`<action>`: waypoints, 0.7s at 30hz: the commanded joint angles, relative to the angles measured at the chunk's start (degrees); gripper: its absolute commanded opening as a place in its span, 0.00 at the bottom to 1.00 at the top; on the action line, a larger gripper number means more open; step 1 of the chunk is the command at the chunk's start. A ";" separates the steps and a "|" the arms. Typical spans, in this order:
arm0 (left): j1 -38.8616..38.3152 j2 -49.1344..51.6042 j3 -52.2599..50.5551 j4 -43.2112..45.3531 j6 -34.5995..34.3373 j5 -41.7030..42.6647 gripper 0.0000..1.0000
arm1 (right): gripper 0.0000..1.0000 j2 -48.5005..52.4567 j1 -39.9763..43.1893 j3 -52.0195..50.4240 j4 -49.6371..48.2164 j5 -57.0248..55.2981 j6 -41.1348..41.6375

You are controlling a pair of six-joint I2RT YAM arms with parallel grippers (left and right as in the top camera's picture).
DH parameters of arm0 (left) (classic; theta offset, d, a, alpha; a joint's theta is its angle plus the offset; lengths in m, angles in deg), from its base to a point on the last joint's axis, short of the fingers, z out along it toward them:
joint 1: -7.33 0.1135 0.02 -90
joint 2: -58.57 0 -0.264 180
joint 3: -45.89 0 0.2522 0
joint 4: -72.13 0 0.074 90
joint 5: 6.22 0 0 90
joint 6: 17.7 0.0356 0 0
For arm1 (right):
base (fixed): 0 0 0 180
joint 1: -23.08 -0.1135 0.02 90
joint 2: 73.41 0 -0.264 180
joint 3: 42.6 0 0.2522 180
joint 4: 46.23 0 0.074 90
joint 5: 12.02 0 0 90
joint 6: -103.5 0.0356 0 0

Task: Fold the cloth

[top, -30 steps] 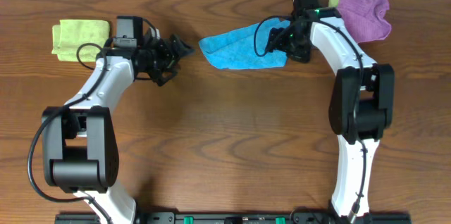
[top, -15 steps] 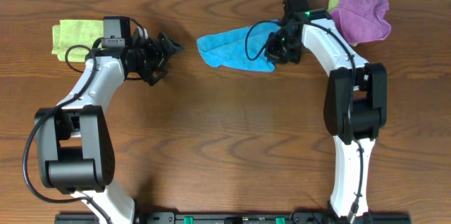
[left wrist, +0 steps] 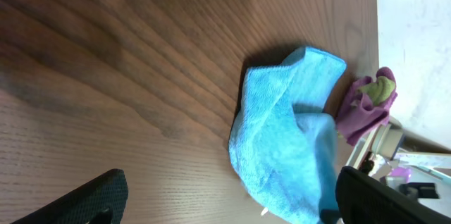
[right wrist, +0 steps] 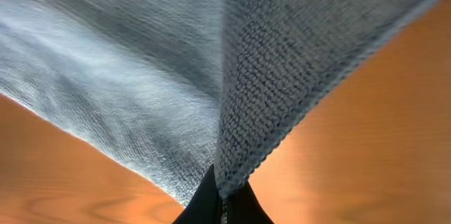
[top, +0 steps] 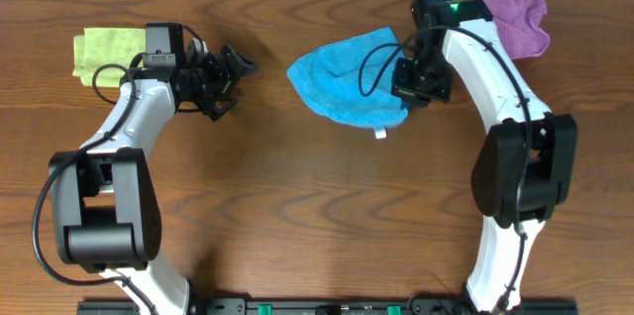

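The cloth (top: 347, 82) is a blue microfibre towel at the upper middle of the table, bunched and partly raised, with a small white tag at its near edge. My right gripper (top: 404, 85) is shut on the towel's right edge. In the right wrist view the fabric (right wrist: 176, 62) fans out from the pinched black fingertips (right wrist: 222, 199). My left gripper (top: 238, 79) stands open to the left of the cloth, apart from it and pointing at it. In the left wrist view the cloth (left wrist: 282, 139) lies ahead between the wide-set fingers (left wrist: 91, 196).
A folded yellow cloth (top: 109, 52) lies at the far left behind the left arm. A crumpled purple cloth (top: 515, 20) sits at the back right corner, also visible past the blue one (left wrist: 370, 101). Bare wood fills the middle and front of the table.
My right gripper has shut on the blue cloth's edge and lifted it up and a little toward the front. The left arm drew back slightly to the left, still open.
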 commanded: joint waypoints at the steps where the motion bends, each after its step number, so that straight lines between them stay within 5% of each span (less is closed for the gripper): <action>1: 0.07 -0.72 0.81 -0.90 -0.48 1.88 0.95 | 0.01 0.24 -0.07 -0.02 1.36 -4.98 -1.07; 12: -3.41 -0.70 0.76 -4.94 0.44 -0.70 0.96 | 0.01 0.24 1.38 -0.02 5.31 -16.15 0.57; 19: -7.85 -0.68 0.76 -4.92 0.44 -4.26 0.95 | 0.47 0.24 3.52 -0.02 1.46 -16.20 0.92; 21: -8.85 -0.68 0.76 -4.92 0.44 -4.94 0.96 | 0.52 0.24 4.09 -0.02 2.45 -16.15 0.90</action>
